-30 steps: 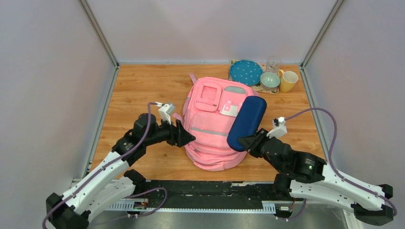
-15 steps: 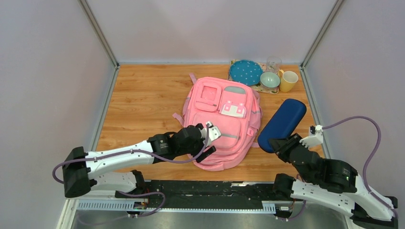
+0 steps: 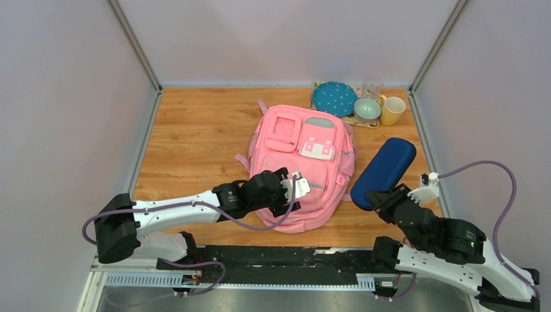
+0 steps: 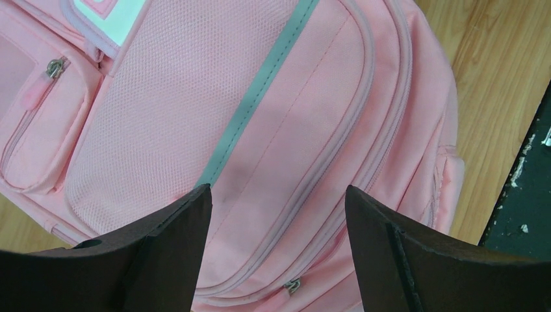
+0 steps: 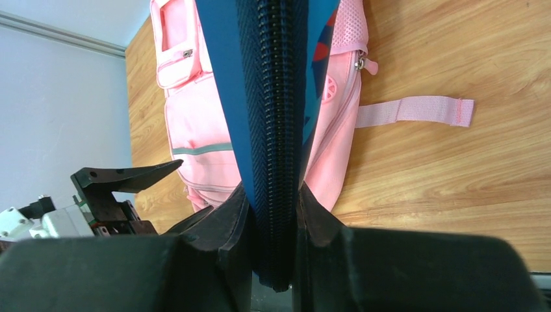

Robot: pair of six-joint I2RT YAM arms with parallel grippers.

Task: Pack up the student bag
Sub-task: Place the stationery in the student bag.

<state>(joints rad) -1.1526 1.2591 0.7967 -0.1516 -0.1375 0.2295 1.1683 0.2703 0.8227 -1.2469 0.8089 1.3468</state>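
The right gripper [image 3: 375,196] clamps the navy case [image 3: 387,170] at four o'clock of the student bag [image 3: 292,146] — held ready for packing, apparently — while the left gripper [image 3: 290,193], spread and empty, hovers at six, likely seeking the zipper pull [image 4: 294,285].

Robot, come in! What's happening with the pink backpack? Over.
Left gripper open above pink backpack. Right gripper shut on navy case, beside the backpack. Backpack looks zipped shut.

From above, the left tool [image 3: 287,193] covers part of the student bag's [image 3: 318,172] lower front. In the right wrist view the navy case [image 5: 273,130], cut off at the top, hides the bag's middle.
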